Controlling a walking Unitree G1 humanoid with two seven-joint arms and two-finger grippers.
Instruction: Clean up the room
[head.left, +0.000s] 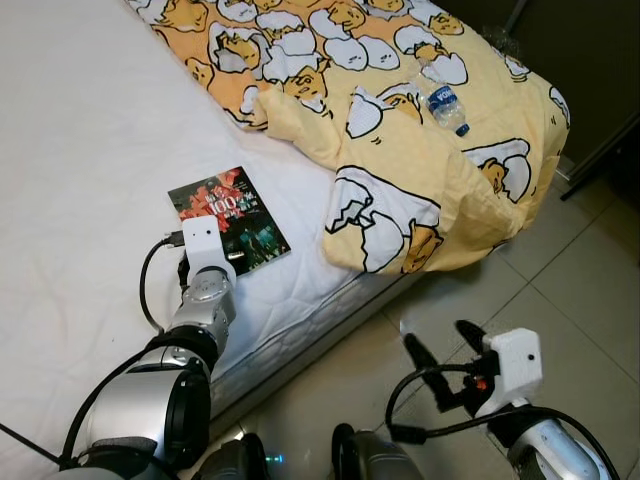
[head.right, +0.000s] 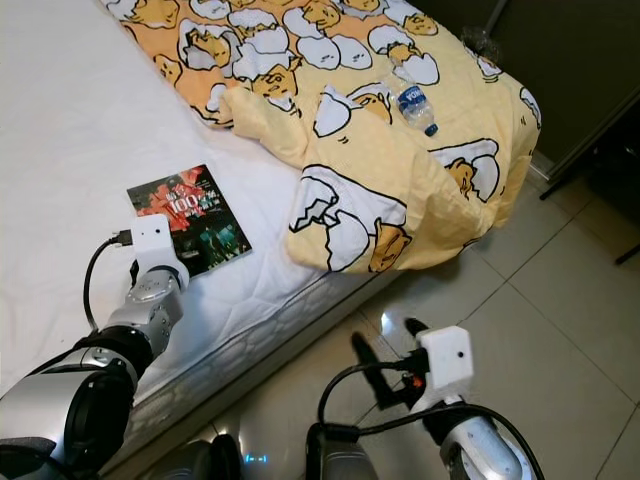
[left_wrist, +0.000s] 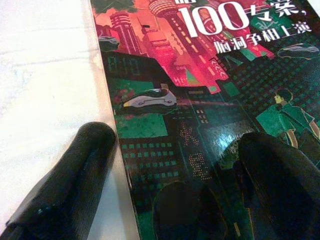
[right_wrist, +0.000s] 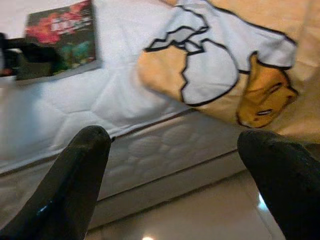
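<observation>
A book (head.left: 230, 218) with a dark red and green cover lies flat on the white mattress (head.left: 80, 150) near its side edge. My left gripper (left_wrist: 180, 145) is open at the book's near corner. One finger (left_wrist: 75, 175) rests on the sheet beside the book, and the other finger (left_wrist: 280, 180) is over the cover. A clear water bottle (head.left: 440, 100) with a blue label lies on the yellow egg-print blanket (head.left: 400, 150). My right gripper (head.left: 438, 338) hangs open over the floor beside the bed, holding nothing.
The blanket droops over the bed's corner toward the tiled floor (head.left: 570, 280). Dark furniture (head.left: 600, 80) stands past the bed at the far right. The mattress side (right_wrist: 165, 150) faces the right gripper.
</observation>
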